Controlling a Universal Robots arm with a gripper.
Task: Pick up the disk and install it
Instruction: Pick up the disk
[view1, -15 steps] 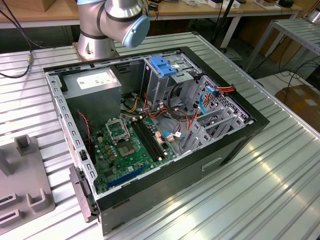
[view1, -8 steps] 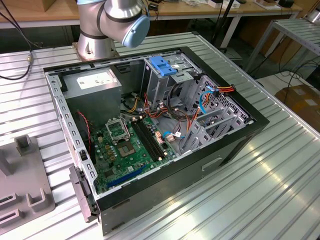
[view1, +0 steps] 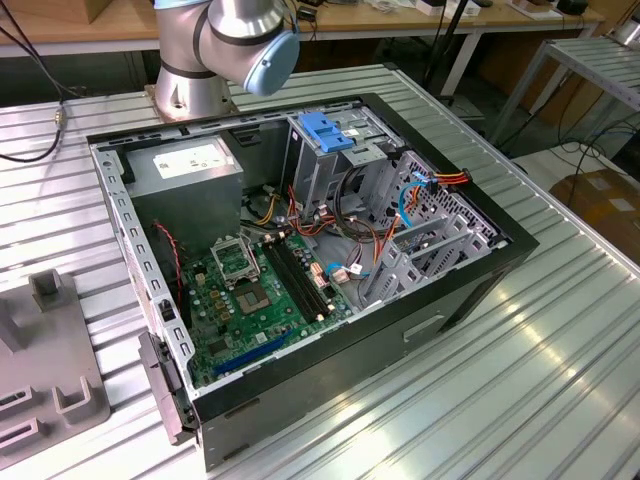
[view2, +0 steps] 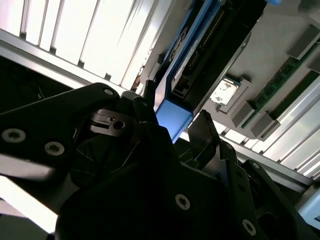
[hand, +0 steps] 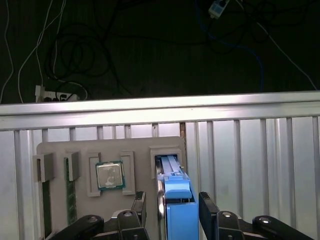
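My tool (hand: 173, 199) is open, fingers (hand: 209, 212) straddling the disk (hand: 177, 220) without clamping it. The disk stands on edge in a slot of the grey holder (hand: 75, 147) on the worktop (hand: 260, 170).

An open computer case (view1: 400, 340) sits on the slatted table (view1: 545, 385).

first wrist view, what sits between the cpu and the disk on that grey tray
Nothing loose: in the first wrist view, only raised ridges of the grey tray lie between the cpu and the disk.
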